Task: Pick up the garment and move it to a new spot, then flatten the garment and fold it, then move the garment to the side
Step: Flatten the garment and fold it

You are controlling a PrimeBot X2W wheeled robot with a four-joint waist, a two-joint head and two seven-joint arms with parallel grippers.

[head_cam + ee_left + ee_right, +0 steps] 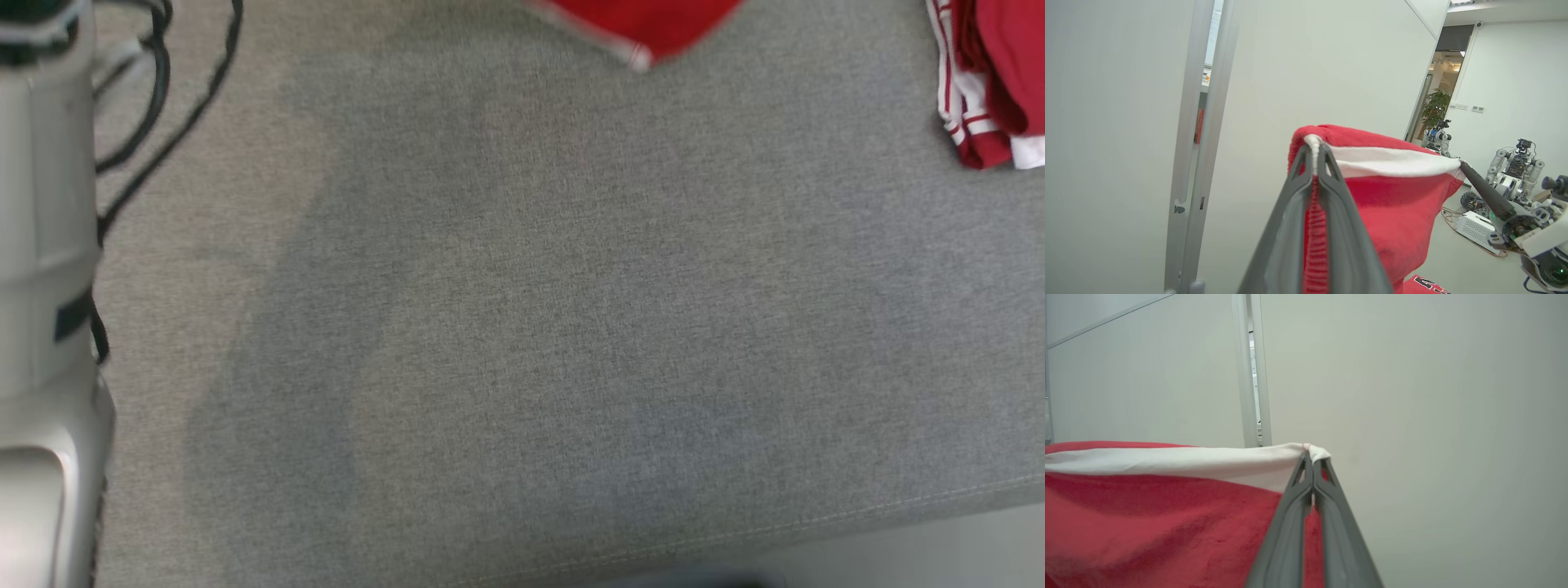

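The garment (1392, 196) is red with a white band along its top edge, and it hangs stretched between my two grippers in the air. My left gripper (1314, 149) is shut on one end of that edge. My right gripper (1310, 455) is shut on the other end, and its dark fingers (1482, 190) also reach in from the right in the left wrist view. Red cloth (1147, 514) sags below the band. In the head view a lower corner of the garment (645, 24) dangles at the top, above the grey fabric surface (531, 327).
Another red-and-white garment (992, 82) lies folded at the surface's far right. Black cables (155, 106) and a pale forearm (41, 245) run down the left edge. The surface's seamed front edge (816, 523) crosses the lower right. Other robots (1515, 167) stand by white walls.
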